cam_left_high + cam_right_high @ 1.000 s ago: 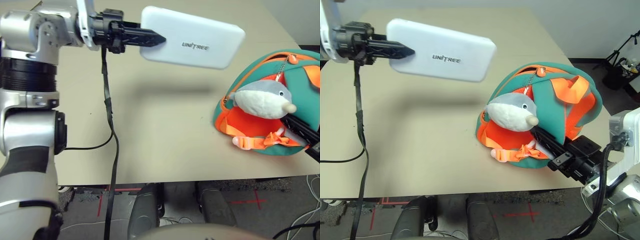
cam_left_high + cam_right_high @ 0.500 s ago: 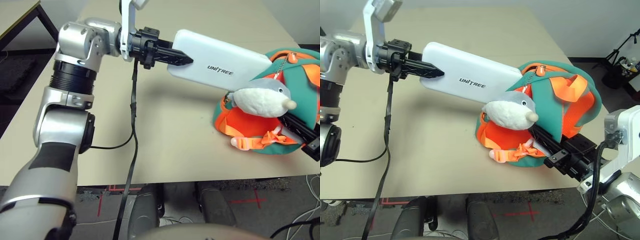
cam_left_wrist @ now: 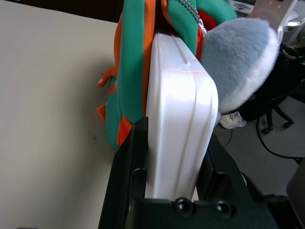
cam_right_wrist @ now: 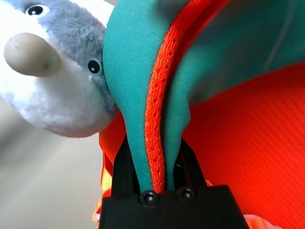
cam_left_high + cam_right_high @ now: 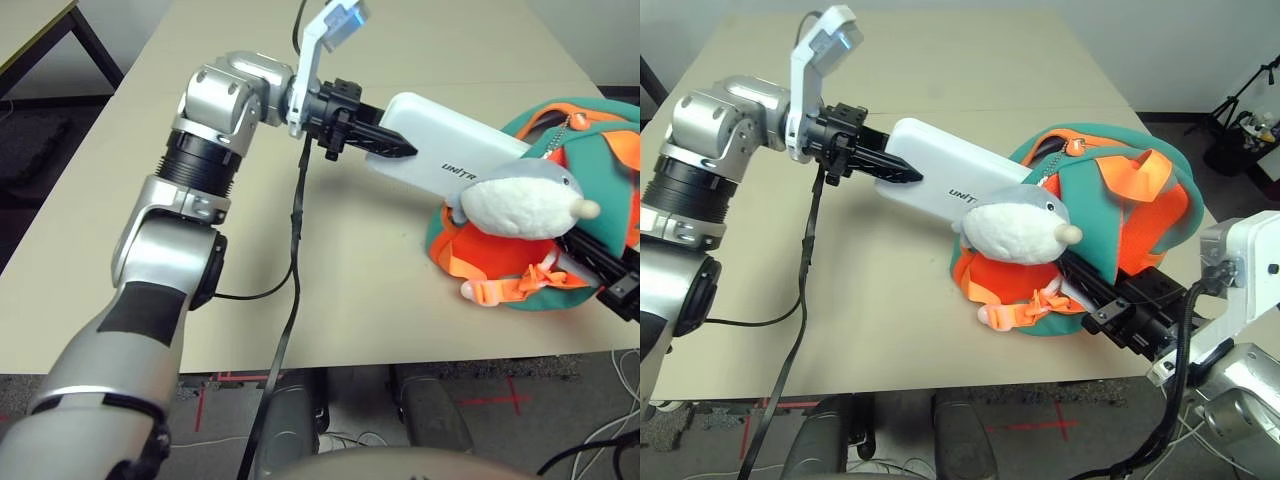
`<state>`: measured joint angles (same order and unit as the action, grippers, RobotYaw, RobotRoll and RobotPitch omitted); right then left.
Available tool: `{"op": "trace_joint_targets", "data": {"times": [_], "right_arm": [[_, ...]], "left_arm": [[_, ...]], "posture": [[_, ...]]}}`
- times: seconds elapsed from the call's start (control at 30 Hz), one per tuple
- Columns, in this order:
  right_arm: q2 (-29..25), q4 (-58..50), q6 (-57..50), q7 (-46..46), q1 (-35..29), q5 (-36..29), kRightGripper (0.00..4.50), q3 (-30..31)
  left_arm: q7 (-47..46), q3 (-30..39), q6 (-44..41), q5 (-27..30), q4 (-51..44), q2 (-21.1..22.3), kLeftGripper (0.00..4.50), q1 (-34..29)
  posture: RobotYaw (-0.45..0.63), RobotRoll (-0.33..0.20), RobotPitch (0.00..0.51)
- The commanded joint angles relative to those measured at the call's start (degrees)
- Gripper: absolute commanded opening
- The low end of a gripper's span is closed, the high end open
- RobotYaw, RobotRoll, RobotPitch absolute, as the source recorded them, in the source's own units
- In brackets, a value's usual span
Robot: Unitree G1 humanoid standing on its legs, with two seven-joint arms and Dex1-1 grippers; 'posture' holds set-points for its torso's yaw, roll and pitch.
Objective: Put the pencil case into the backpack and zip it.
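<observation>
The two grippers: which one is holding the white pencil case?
The left gripper: its black fingers clamp the end of the white pencil case, pointing it into the backpack. The right gripper instead pinches the backpack's teal fabric edge with orange trim.

pencil case (image 5: 440, 160) left of backpack (image 5: 1120, 230) — far end inside its opening

I stand in a lab or test room: my plain beige counter (image 5: 880, 300) sits over grey floor marked with red tape crosses (image 5: 1045, 428), loose cables (image 5: 600, 440) trailing there, a black tripod (image 5: 1240, 120) past its far right corner.
</observation>
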<state>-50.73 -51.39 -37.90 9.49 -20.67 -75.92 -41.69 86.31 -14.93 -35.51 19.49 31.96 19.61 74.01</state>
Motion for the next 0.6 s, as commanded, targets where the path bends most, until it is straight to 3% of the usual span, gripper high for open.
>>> {"op": "trace_joint_targets", "data": {"times": [0.03, 0.3, 0.6], "right_arm": [[0.2, -0.8, 0.8, -0.8, 1.2, 0.8, 0.19, 2.3], [0.9, -0.8, 1.5, -1.6, 3.3, 2.7, 0.19, 5.7], [1.9, -0.7, 1.9, -2.1, 4.9, 4.3, 0.19, 8.7]], "left_arm": [[-0.5, -0.7, 5.1, -1.9, 4.0, -3.9, 1.36, 1.7], [-3.7, 0.4, 12.1, -5.3, 12.2, -10.3, 1.36, 2.9], [-2.9, -1.4, 11.7, -7.3, 8.7, -12.0, 1.36, -0.9]], "posture": [[-0.31, 0.0, 0.169], [-0.32, 0.0, 0.164], [-0.31, 0.0, 0.171]]}}
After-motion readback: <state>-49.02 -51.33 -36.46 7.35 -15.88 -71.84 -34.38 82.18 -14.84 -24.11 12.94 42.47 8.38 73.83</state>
